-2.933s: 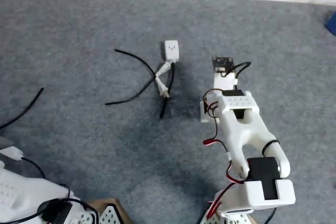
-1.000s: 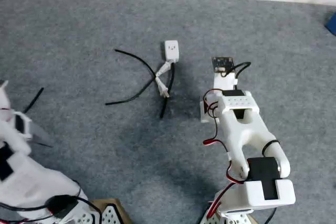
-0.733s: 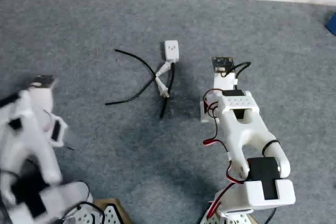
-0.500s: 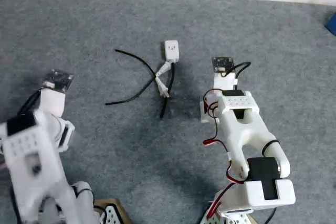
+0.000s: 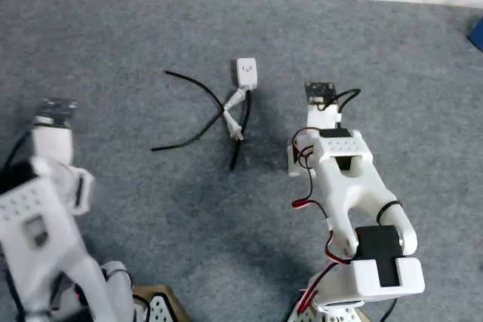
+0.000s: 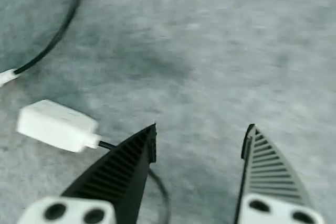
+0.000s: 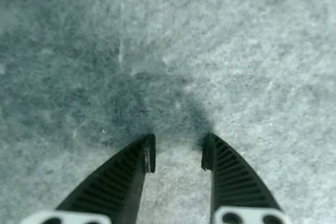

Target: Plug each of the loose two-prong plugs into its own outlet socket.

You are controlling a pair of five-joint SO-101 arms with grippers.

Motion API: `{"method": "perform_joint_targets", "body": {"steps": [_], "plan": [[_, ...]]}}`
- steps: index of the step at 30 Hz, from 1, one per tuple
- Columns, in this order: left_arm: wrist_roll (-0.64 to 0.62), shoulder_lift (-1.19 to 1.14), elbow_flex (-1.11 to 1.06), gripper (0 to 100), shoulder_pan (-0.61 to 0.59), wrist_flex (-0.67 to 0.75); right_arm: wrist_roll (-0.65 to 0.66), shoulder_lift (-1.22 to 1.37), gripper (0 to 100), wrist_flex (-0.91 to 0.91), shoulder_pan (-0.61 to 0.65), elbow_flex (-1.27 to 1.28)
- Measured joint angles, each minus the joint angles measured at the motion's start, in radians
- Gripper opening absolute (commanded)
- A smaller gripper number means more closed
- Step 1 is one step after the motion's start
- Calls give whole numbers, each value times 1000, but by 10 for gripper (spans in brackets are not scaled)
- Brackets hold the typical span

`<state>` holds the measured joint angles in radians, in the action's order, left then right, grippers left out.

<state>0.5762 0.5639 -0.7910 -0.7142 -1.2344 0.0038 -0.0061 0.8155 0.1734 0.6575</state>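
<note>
Nearest the bases, the left gripper (image 6: 198, 142) hangs over the grey carpet-covered table (image 5: 113, 35), its ribbed black fingers spread wide with nothing between them. Just beside one finger lies a small white rectangular block (image 6: 55, 125) on a thin black cord (image 6: 104, 145). The block's long axis runs across the gripper's line of reach, cord end toward the finger. Whether it is a plug or a socket cannot be told.

The right gripper (image 7: 177, 153) hovers low over bare carpet, fingers a little apart and empty.

Farther out, between the arms and nearer the right one, sits a white boxy outlet socket (image 5: 246, 72). A white two-prong plug (image 5: 236, 100) lies at its near end, and crossed black cables (image 5: 189, 142) trail leftward. The left arm probably needs a sideways shift to straddle the block.
</note>
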Motion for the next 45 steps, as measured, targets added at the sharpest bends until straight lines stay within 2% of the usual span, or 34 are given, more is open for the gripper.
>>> {"method": "perform_joint_targets", "body": {"steps": [3, 7, 13, 22, 35, 38, 45], "plan": [[41, -180, 101, 270, -109, 68, 0, 0, 152, 5, 0, -2], [92, -404, 281, 270, -235, 87, 0, 0, 152, 8, 0, -2], [132, -651, 448, 270, -299, 98, 0, 0, 152, 8, 0, -2], [210, -815, 631, 270, -433, 103, 0, 6, 152, 8, 0, -2], [417, -870, 638, 270, -615, 89, 0, 6, 152, 8, 0, -2], [471, -870, 644, 270, -615, -6, 0, 6, 152, 8, 0, -2], [654, -818, 732, 270, -615, -356, 0, 6, 152, 8, 0, -2]]}}
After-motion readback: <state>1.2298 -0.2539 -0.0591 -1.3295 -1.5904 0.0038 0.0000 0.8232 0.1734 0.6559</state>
